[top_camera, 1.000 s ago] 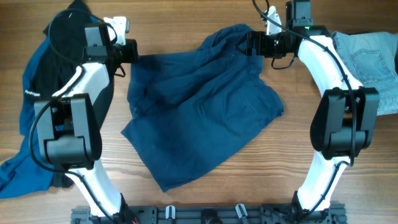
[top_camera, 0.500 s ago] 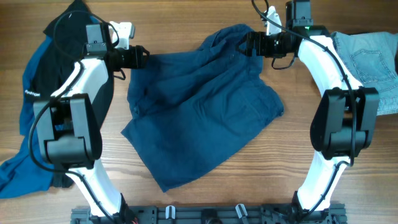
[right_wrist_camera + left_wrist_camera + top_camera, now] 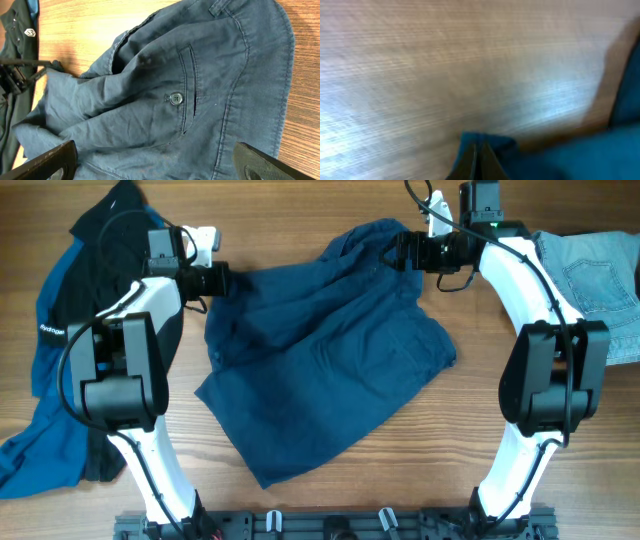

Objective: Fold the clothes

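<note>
The dark navy shorts lie crumpled and spread in the middle of the table. My left gripper is at their upper left edge. In the blurred left wrist view its jaws are pressed together with a tip of the blue cloth pinched at their end. My right gripper stands wide open over the shorts' top right part. In the right wrist view its fingers straddle the fabric below a buttoned pocket, and nothing is held.
A black and blue jacket lies heaped along the left side, under the left arm, and shows at the far left of the right wrist view. Light-blue jeans lie at the right edge, behind the right arm.
My left gripper opened, came down onto the shorts' edge, then shut on the cloth; its arm swung inward. The right arm and the shorts have stayed where they were.
</note>
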Tool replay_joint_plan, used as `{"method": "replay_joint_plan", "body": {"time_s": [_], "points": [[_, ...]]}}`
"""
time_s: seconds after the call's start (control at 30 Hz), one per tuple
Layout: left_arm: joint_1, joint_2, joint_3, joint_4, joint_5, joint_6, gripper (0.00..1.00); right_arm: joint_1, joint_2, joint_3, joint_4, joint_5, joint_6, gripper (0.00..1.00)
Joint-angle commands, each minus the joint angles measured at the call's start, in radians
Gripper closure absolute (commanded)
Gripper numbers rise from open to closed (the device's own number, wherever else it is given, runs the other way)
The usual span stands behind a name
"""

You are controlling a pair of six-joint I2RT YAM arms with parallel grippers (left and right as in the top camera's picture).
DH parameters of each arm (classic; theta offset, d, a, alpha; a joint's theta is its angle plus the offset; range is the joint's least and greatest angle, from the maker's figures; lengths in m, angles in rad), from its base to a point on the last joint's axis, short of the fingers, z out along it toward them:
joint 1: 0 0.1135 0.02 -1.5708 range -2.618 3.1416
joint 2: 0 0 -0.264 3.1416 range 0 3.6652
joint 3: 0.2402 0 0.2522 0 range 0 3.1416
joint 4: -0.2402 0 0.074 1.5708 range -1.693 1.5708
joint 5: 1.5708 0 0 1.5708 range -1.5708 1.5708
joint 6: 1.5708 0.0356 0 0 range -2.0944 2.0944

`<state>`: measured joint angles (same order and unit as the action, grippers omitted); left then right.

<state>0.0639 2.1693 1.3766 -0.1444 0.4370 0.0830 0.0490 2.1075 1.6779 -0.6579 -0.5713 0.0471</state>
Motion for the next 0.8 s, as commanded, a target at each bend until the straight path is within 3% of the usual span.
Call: {"method": "replay_joint_plan", "body": {"time_s": [0.0, 0.3, 0.37, 0.4, 0.5, 0.6, 0.77], "points": [[0.000, 0.013, 0.006, 0.034, -0.031, -0.100, 0.96, -0.002, -0.013, 0.011, 0.003, 0.014, -0.022, 0.00], [-0.002, -0.015, 0.135, -0.053, -0.093, -0.098, 0.96, -0.002, -0.013, 0.011, 0.010, 0.024, -0.020, 0.01], [-0.004, -0.017, 0.148, -0.091, -0.045, -0.079, 0.77, -0.002, -0.013, 0.011, 0.010, 0.024, -0.018, 0.00], [-0.005, -0.016, 0.148, -0.116, 0.010, -0.042, 0.55, -0.002, -0.013, 0.011, 0.010, 0.024, -0.018, 0.01], [-0.006, -0.016, 0.148, -0.174, 0.123, 0.036, 0.34, -0.002, -0.013, 0.011, 0.010, 0.024, -0.020, 0.00], [-0.006, -0.013, 0.148, -0.242, 0.139, 0.056, 0.25, -0.002, -0.013, 0.011, 0.009, 0.024, -0.018, 0.00], [-0.008, -0.009, 0.148, -0.318, 0.139, 0.101, 0.23, -0.001, -0.013, 0.011, 0.007, 0.020, -0.018, 0.01]]}}
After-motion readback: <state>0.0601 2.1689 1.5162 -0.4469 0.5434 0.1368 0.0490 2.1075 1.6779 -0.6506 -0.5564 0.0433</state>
